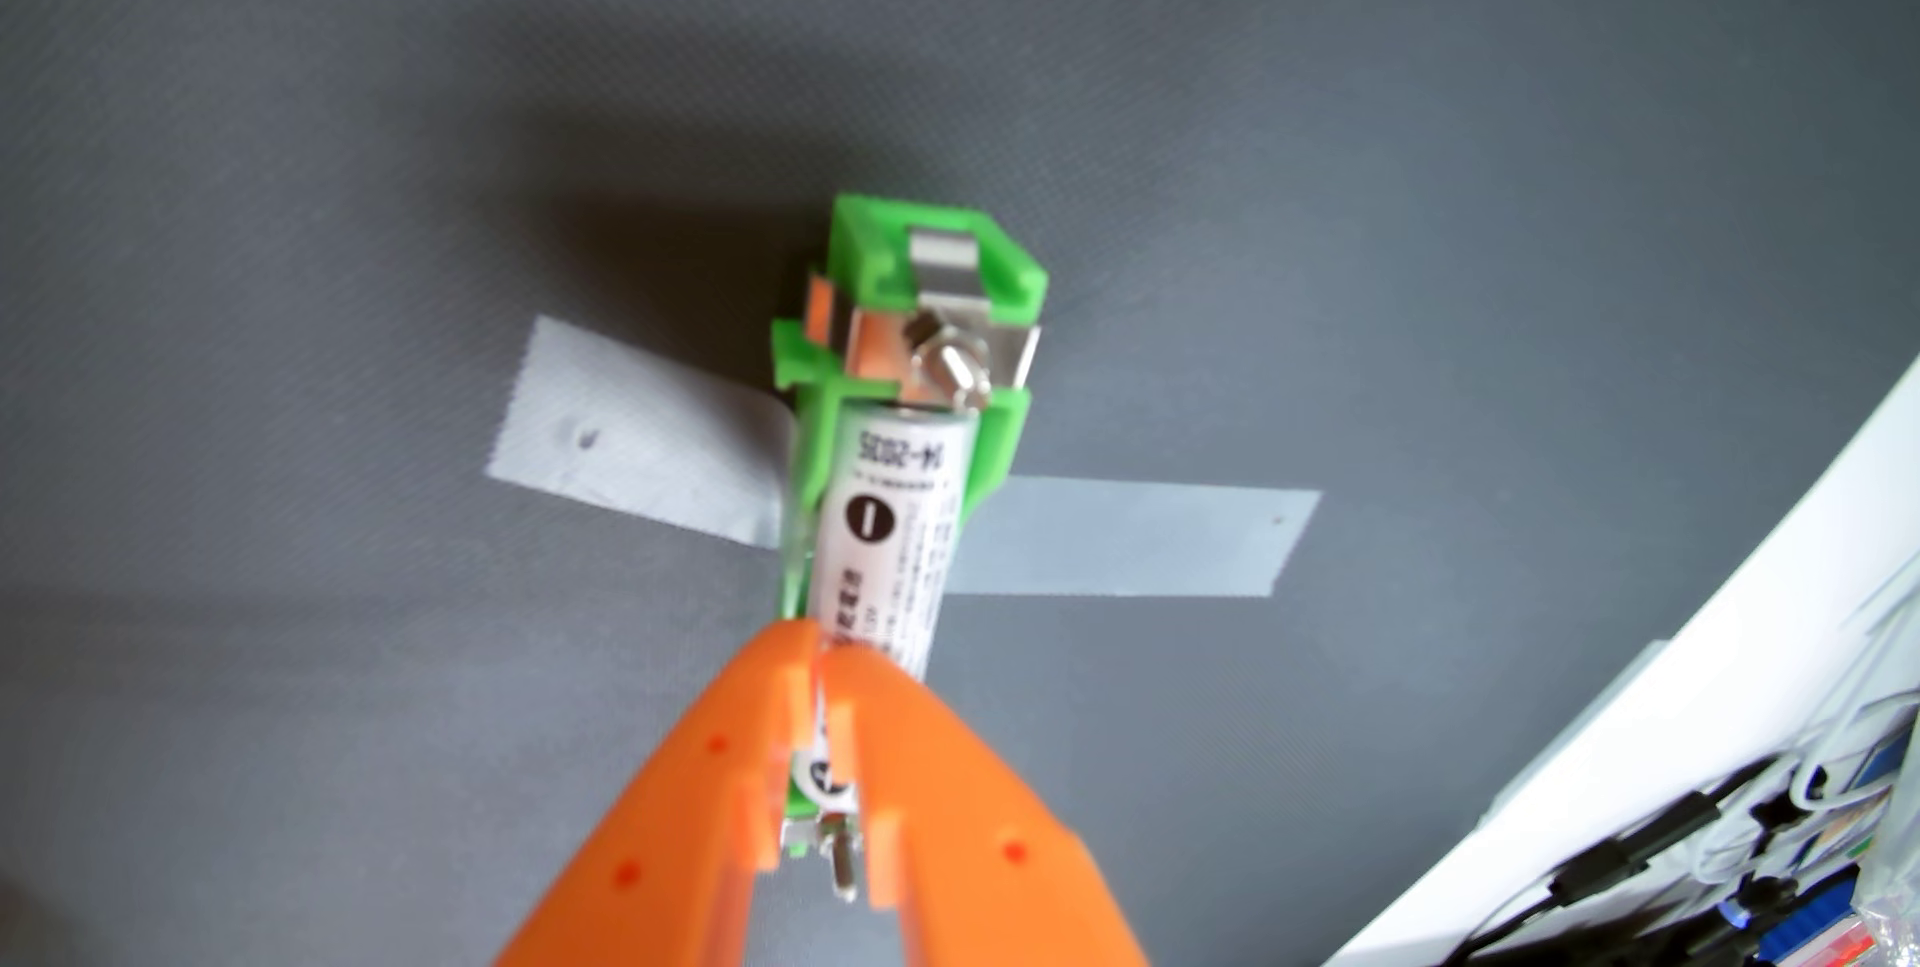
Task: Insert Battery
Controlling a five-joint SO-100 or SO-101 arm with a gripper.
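Note:
A white cylindrical battery lies lengthwise in a green plastic holder on a dark grey mat. A metal contact with a screw sits at the holder's far end, just past the battery's tip. Another screw shows at the near end, between my fingers. My orange gripper comes in from the bottom edge. Its fingers are almost together, with only a thin slit between them, and their tips lie over the battery's near end. The gap is far narrower than the battery, so the fingers do not grasp it.
Grey tape strips run out left and right from under the holder and fix it to the mat. A white table edge curves along the lower right, with dark cables and small parts beyond it.

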